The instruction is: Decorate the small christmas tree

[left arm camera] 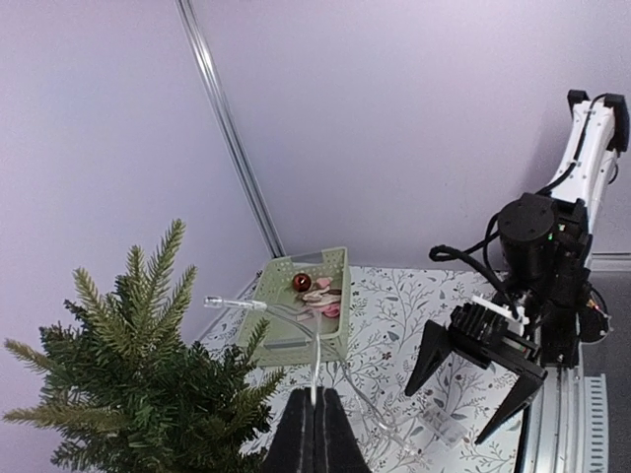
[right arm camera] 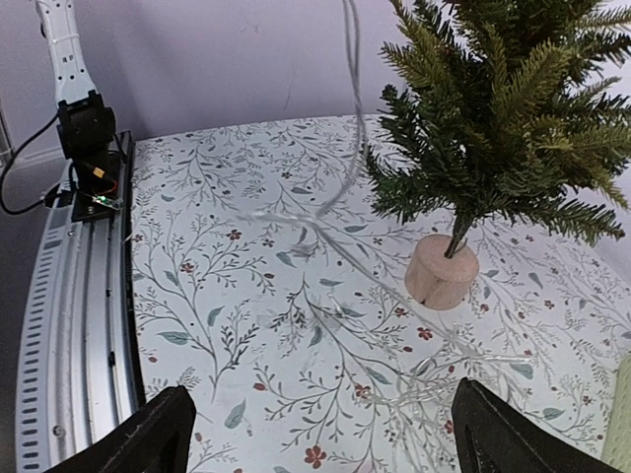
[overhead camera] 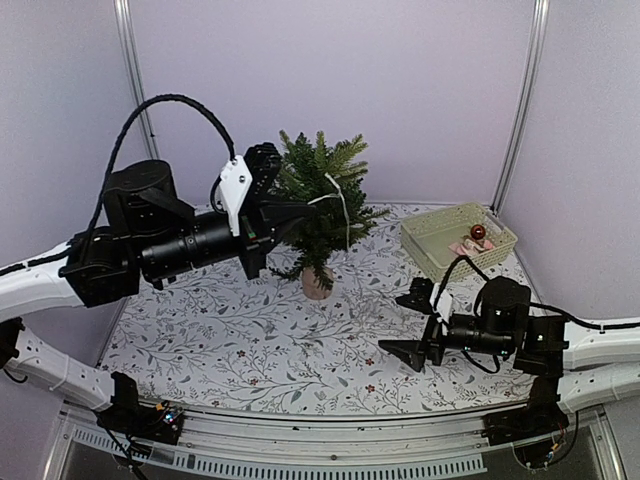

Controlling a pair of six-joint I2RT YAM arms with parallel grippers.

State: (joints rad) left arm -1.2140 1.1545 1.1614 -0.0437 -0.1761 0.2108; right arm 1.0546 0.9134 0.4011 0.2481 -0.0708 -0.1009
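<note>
Small christmas tree (overhead camera: 322, 195) stands upright toward the back middle of the table, its tan round base (overhead camera: 316, 284) resting on the floral tablecloth (overhead camera: 250, 335). On the left of the overhead view, the left arm reaches in from the side, raised above the table, and its left gripper (overhead camera: 300, 215) is held in front of the tree's left-hand branches. The left wrist view shows that gripper (left arm camera: 314, 434) with its two dark fingers pressed together, pinching a clear strand (left arm camera: 315, 360) that rises from between them. One end of the strand sticks out to the left above the branches, and another length trails down to the tablecloth on the right. From overhead the clear strand (overhead camera: 343, 205) shows as a pale loop draped down the tree's right side. In the right wrist view it hangs in front of the tree (right arm camera: 513, 118) and runs down onto the cloth near the base. Further right and nearer the front edge, the right gripper (overhead camera: 412, 325) hovers low over the table, well apart from the tree, its fingers spread wide with nothing between them. At the far right rear corner sits a pale green perforated basket (overhead camera: 432, 252) holding a red ball ornament (overhead camera: 478, 232) and some pink pieces (overhead camera: 462, 247) too small to identify.
</note>
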